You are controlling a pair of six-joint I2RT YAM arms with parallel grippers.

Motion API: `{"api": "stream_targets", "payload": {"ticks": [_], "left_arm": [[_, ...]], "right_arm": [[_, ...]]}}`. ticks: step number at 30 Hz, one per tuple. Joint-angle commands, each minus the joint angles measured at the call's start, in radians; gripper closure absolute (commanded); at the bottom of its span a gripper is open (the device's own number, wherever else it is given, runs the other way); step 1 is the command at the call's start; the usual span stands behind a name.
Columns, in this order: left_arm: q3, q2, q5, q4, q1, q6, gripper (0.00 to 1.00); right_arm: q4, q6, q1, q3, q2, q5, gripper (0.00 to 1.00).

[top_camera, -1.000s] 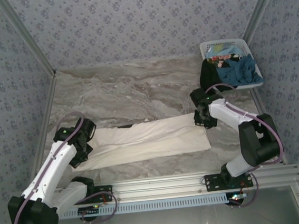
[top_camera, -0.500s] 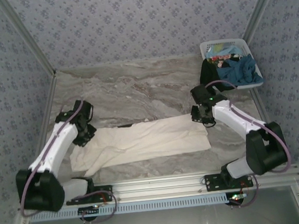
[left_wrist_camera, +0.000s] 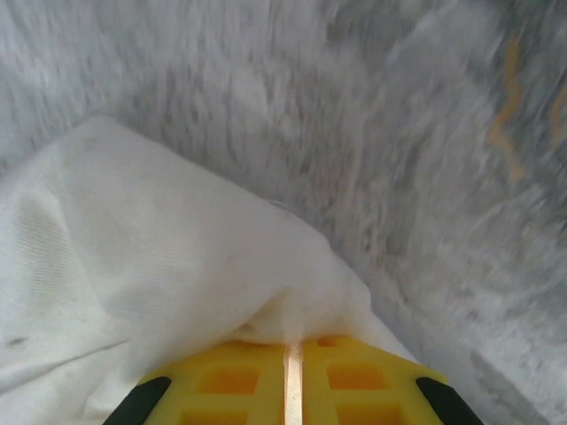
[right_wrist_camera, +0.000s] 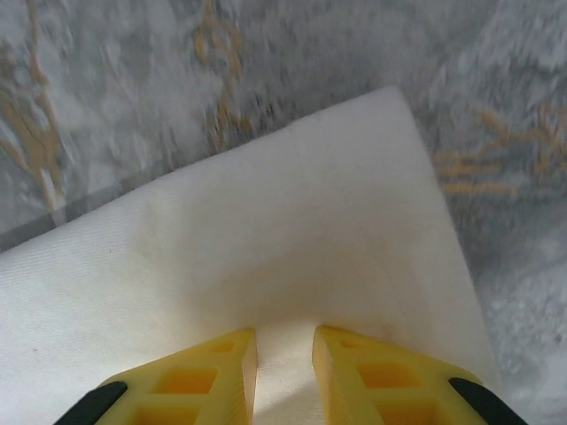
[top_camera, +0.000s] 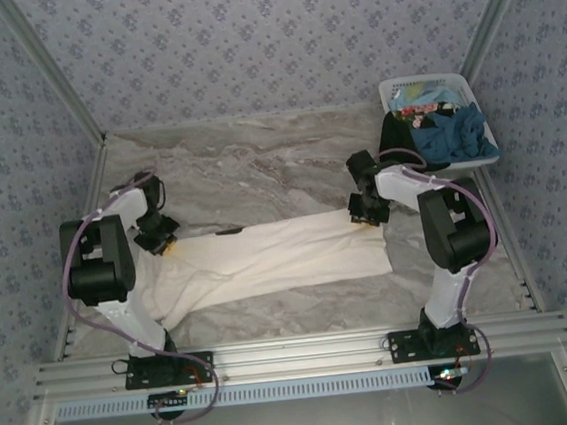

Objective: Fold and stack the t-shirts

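Left wrist view: left fingers (left_wrist_camera: 221, 382), pressed together, pinch the off-white t-shirt (left_wrist_camera: 133, 266); right wrist view: right fingers (right_wrist_camera: 376, 376) are open near its corner.

Soft, even light overhead; wrist views smear the table (left_wrist_camera: 425, 133) around the bright t-shirt (left_wrist_camera: 133, 248).

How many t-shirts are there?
3: a long off-white cloth t-shirt stretched on the table, a black one hanging over the rim of the white plastic basket, a teal-blue one inside. More may hide underneath.
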Motion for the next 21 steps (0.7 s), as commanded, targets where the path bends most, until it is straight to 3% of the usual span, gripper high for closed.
{"api": "stream_targets", "payload": {"ticks": [1,6,12,14,18,21], "left_arm": [[0.049,0.041,-0.059,0.015,0.034,0.087,0.88],[0.162,0.035,-0.117,-0.055,0.078,0.141,0.87],[0.199,-0.049,-0.164,-0.054,0.119,0.229,0.72],[0.195,-0.047,-0.075,-0.020,0.118,0.275,0.69],[0.152,-0.047,0.143,0.097,0.100,0.372,0.53],[0.159,-0.026,0.171,0.115,0.071,0.469,0.52]], "right_arm": [[-0.095,-0.017,-0.031,0.013,0.066,0.063,0.73],[-0.139,-0.020,-0.043,0.071,0.093,0.113,0.73],[-0.073,-0.069,-0.030,0.094,0.044,0.116,0.69],[-0.072,-0.092,-0.010,0.119,0.036,0.110,0.68],[-0.081,-0.112,0.025,0.158,0.019,0.096,0.65],[-0.083,-0.118,0.035,0.170,0.016,0.071,0.64]]}}
